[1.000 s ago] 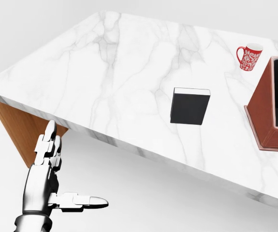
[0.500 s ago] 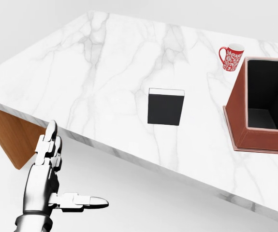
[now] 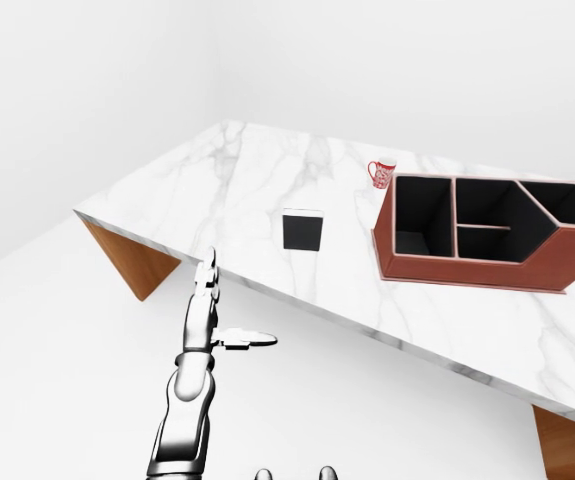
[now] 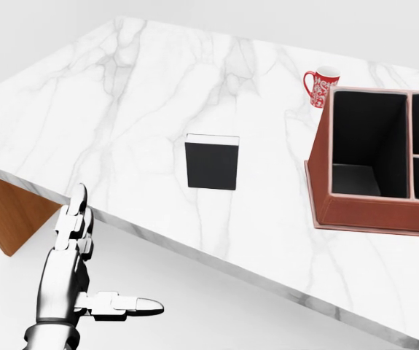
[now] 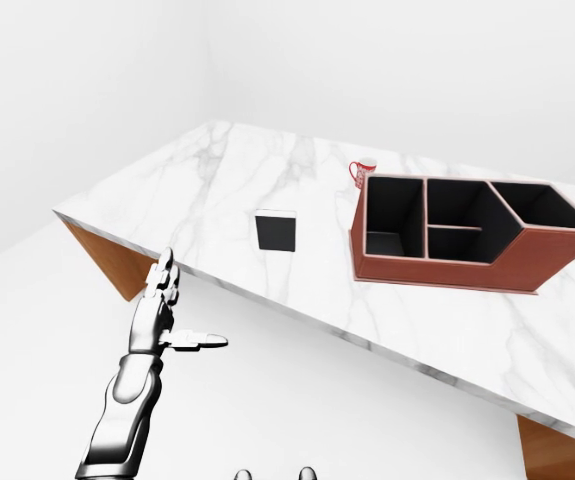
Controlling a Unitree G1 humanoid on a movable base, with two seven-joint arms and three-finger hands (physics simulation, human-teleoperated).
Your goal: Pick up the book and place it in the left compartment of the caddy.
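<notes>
The black book (image 4: 211,162) stands upright on the white marble table (image 4: 122,109), near the middle of the head view. To its right stands the red-brown caddy (image 4: 377,215), with its left compartment (image 4: 366,146) dark and nothing showing in it. My left hand (image 4: 113,254) hovers at the lower left of the head view, below the table's near edge. It is open, fingers straight up and thumb pointing right, and well apart from the book. The right hand does not show.
A red and white mug (image 4: 320,86) stands just above the caddy's left corner. The table's wooden base (image 3: 132,262) shows under its left end. White floor lies below the table's edge. Two small metal tips (image 3: 263,474) of unclear origin poke over the bottom edge.
The camera has moved, so the book, mug and table have slid left in the head view. More of the caddy has come in at the right. The left hand holds the same pose.
</notes>
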